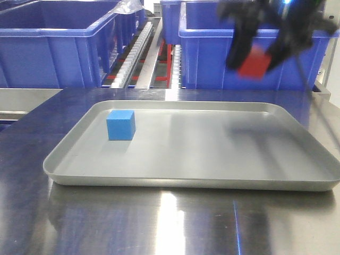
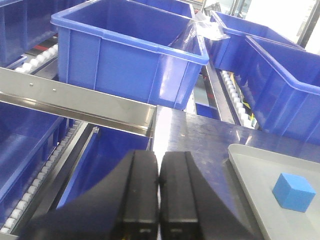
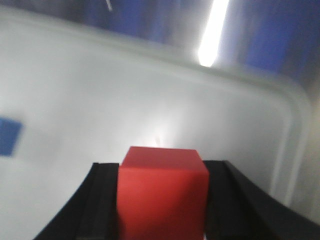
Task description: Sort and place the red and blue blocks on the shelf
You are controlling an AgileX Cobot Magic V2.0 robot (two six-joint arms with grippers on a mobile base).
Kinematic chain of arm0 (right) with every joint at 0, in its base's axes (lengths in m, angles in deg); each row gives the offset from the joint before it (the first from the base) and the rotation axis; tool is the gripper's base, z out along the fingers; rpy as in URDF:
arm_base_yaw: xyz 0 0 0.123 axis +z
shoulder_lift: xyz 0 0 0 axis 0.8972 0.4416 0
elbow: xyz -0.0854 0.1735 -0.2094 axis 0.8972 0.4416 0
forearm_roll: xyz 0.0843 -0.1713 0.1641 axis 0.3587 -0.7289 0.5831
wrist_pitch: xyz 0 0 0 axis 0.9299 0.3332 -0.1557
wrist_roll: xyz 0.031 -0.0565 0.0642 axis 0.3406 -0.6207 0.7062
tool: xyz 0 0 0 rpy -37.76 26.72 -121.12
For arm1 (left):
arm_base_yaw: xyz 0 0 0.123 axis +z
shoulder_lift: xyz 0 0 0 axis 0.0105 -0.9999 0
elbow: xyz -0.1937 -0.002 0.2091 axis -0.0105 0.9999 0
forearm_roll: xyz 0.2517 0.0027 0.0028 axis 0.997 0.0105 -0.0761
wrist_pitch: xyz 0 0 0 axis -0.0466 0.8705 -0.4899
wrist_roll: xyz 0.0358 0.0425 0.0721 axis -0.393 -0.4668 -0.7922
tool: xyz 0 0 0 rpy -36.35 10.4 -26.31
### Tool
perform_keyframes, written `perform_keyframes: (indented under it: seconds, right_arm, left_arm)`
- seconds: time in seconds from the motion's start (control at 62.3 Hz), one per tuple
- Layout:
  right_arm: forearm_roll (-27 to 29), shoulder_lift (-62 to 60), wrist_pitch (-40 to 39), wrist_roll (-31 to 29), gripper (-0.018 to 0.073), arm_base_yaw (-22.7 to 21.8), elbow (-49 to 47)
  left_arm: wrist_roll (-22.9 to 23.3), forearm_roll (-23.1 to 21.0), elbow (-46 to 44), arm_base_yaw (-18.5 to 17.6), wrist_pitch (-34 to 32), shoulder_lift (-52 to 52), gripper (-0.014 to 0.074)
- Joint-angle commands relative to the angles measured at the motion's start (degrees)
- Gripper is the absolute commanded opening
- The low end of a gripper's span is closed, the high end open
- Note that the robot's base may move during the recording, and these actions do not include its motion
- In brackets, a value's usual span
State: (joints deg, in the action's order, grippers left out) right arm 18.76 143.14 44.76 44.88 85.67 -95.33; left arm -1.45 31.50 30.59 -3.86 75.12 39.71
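Grey metal tray (image 1: 212, 159) is noted lying flat on the steel tabletop (image 1: 159, 223). The blue block (image 1: 121, 125) is contained in it, resting on the tray floor toward 9 o'clock, near the left wall but apart from it. The red block (image 1: 254, 64) is held in the air off the tray toward 1 o'clock, in front of the right bin (image 1: 207, 58). It is clamped between the two fingers of the right gripper (image 3: 161, 172), and this region is blurred in the front view. The left gripper (image 2: 159, 200) is seen with its fingers pressed together and nothing between them, at 9 o'clock beyond the tray's edge. The shelf rail (image 2: 75, 102) with two screws is seen at 10 o'clock from it. Behind the rail the left bin (image 1: 53, 48) sits beside the roller tracks (image 1: 133, 53), with a scrap of clear film (image 1: 129, 6) at its rim. The bins' contents cannot be judged.
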Motion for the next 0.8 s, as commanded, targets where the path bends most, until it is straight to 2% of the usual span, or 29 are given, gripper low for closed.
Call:
perform_keyframes:
  seconds: [0.0,0.16,0.497,0.786]
  right_arm:
    - [-3.2,-7.8,-5.9,-0.2,0.0058,-0.6,-1.3]
    - [-8.0,-17.0,-9.8,-0.2,0.0058,-3.1,2.0]
    - [-8.2,-37.6,-13.7,-0.2,0.0058,-16.5,17.6]
    - [-8.1,-52.7,-15.7,-0.2,0.0058,-20.2,33.6]
  left_arm:
    - [0.0,-0.4,1.4,0.1,-5.2,0.9,0.0135]
    - [0.0,-0.4,1.4,0.1,-5.2,0.9,0.0135]
    - [0.0,-0.4,1.4,0.1,-5.2,0.9,0.0135]
    - [0.0,-0.4,1.4,0.1,-5.2,0.9,0.0135]
